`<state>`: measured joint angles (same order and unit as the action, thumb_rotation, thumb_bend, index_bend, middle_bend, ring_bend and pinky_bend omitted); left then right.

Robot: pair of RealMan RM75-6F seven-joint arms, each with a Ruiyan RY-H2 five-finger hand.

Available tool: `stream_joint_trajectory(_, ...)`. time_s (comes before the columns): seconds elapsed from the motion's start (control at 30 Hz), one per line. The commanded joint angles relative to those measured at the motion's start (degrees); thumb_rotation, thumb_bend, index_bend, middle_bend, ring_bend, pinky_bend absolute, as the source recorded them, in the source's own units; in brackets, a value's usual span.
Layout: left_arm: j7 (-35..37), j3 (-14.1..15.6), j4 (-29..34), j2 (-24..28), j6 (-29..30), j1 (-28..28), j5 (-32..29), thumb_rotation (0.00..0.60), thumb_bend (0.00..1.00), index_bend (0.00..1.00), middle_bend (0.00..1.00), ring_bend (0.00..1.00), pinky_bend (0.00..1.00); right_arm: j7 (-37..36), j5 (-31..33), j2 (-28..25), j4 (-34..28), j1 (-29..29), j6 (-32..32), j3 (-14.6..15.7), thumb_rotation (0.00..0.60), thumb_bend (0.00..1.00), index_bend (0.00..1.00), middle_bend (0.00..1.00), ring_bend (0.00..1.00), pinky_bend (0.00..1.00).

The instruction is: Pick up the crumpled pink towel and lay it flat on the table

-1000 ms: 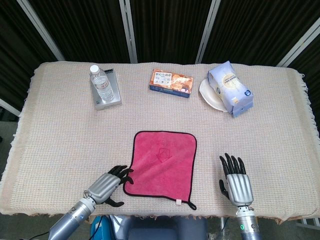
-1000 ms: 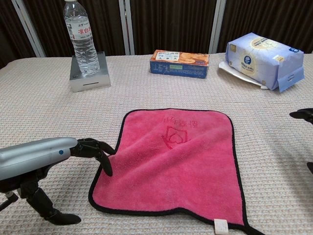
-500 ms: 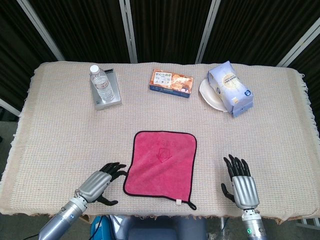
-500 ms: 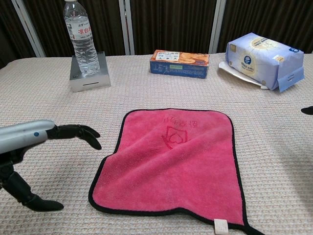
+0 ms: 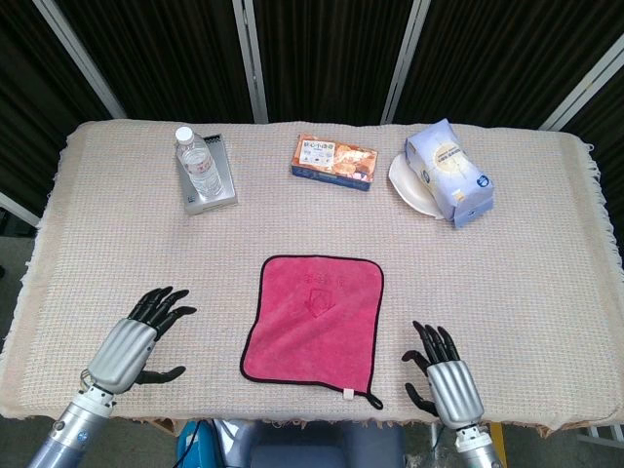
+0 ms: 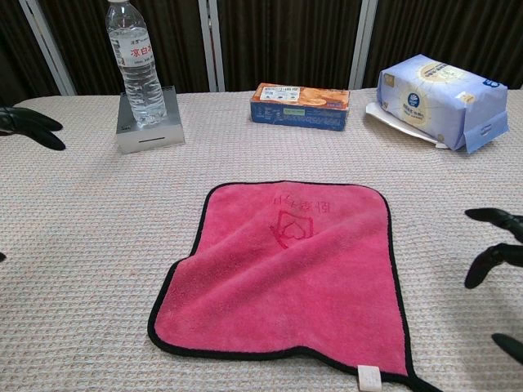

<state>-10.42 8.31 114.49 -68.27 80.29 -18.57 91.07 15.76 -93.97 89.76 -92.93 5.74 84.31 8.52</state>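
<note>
Head view, item one: your pink towel point(image 5: 314, 319) lies spread out on the table point(image 5: 97, 244), near the front edge and midway between your two hands. Its black-trimmed border shows all round, a small white tag sits at the front right corner, and a faint heart emblem marks the upper middle. The chest view shows the towel point(image 6: 286, 273) nearly flat, with soft ripples across the middle and the left edge stepping inward partway down.

Item two: your left hand point(image 5: 132, 341) hovers over the table's front left, well apart from the towel, fingers spread and nothing in its grasp. In the chest view only its dark fingertips point(image 6: 29, 124) show at the left edge.

Item three: your right hand point(image 5: 441, 372) sits at the front right, near the towel's tag corner but not touching it, fingers fanned apart and holding nothing. The chest view catches its fingertips point(image 6: 494, 245) at the right edge.

Item four, back row: a water bottle point(image 5: 200, 166) stands upright on a small metal box point(image 5: 210, 185) at the left. An orange and blue snack box point(image 5: 334, 161) lies in the centre. A blue and white tissue pack point(image 5: 450, 174) rests on a white plate point(image 5: 405, 180) at the right.
</note>
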Motion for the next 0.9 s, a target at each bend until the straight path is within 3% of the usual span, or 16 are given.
stream_joint_trajectory(0.03,1.69,-0.50,0.89,1.88,1.56,1.16,0.96,0.600,0.05,0.19,0.06,0.00,0.02,0.31,0.01,1.45,-0.95,-0.05,-2.01,0.74,0.600,0.31,0.41,0.00,0.00,0.00)
stream_joint_trajectory(0.4,4.60,-2.10,0.71,3.35,1.32,2.31,0.96,0.600,0.05,0.19,0.06,0.00,0.02,5.34,3.06,2.92,-6.74,0.46,-7.17,0.16,0.600,0.31,0.41,0.00,0.00,0.00)
stream_joint_trajectory(0.57,4.49,-2.45,0.69,3.21,0.58,2.60,1.14,0.600,0.05,0.19,0.06,0.00,0.02,7.08,4.28,3.48,-6.77,0.45,-8.73,0.12,0.600,0.33,0.25,0.00,0.00,0.00)
stream_joint_trajectory(0.73,4.91,-2.86,0.70,3.20,0.50,3.00,1.52,0.600,0.05,0.19,0.06,0.00,0.02,8.87,4.64,3.80,-6.68,0.99,-10.42,0.13,0.600,0.70,0.18,0.00,0.00,0.00)
stream_joint_trajectory(0.9,5.53,-3.32,0.63,3.26,0.22,3.15,1.34,0.600,0.05,0.19,0.06,0.00,0.02,11.03,4.76,4.00,-7.32,1.23,-11.64,0.66,0.600,0.93,0.18,0.00,0.00,0.00)
